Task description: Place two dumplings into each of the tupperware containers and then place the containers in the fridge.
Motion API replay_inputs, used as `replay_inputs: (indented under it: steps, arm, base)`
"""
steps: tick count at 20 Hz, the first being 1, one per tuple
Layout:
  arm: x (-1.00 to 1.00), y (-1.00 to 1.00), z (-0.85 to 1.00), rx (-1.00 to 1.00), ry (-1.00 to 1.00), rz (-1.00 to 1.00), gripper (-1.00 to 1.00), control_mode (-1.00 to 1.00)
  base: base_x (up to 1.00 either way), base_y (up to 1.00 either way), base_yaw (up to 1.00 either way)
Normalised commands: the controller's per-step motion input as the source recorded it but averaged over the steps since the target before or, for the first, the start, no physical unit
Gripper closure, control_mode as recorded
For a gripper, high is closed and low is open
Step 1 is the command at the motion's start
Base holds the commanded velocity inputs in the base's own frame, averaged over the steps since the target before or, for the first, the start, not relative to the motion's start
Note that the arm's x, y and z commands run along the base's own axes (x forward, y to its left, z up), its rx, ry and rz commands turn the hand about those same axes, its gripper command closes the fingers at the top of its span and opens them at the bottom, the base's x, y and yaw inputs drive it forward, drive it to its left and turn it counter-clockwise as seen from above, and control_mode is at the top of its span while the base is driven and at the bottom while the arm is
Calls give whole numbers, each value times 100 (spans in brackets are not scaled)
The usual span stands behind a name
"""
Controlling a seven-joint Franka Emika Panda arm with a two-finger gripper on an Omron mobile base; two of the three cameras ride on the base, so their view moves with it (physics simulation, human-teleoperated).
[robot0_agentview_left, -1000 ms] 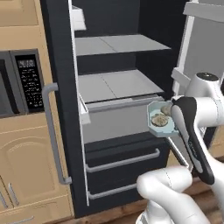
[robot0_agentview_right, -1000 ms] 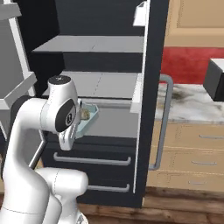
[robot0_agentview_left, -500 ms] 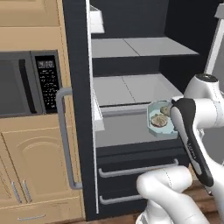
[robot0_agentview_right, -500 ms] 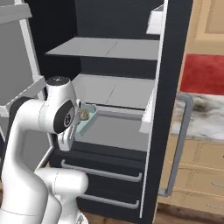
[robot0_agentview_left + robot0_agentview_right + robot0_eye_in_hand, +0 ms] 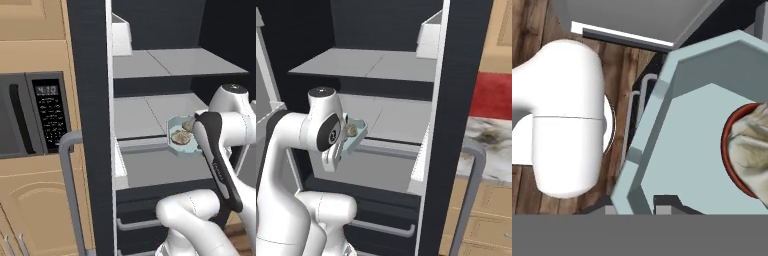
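- Gripper (image 5: 643,205) is clamping the rim of a tupperware container (image 5: 181,137), holding it level in the air in front of the open fridge (image 5: 165,95).
- Container is hanging just off the front edge of the middle shelf (image 5: 145,115), above the lower pull-out compartment (image 5: 160,167).
- Two dumplings (image 5: 180,135) are sitting inside the container; one dumpling (image 5: 752,150) is showing close up in the hand view.
- Open fridge door (image 5: 92,125) is standing edge-on to the left of the container, with its grey bar handle (image 5: 70,190) outside.
- Black microwave (image 5: 35,117) is sitting in the wooden cabinetry beyond the door.
- The robot's own forearm is partly covering the container's right end in the left base view.
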Motion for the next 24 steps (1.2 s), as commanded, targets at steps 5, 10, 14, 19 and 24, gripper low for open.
replay_inputs:
  steps: [5,10,14,19,24]
  arm:
    - [0,0,0,0,0,0,100,100]
    - [0,0,0,0,0,0,100,100]
    - [0,0,0,0,0,0,100,-100]
    - [26,2,-1,9,-30,9,100,-100]
    - [63,-8,1,8,-17,11,100,-100]
  base:
    - [40,0,0]
    - [48,0,0]
    - [3,0,0]
    - [0,0,0]
    - [0,0,0]
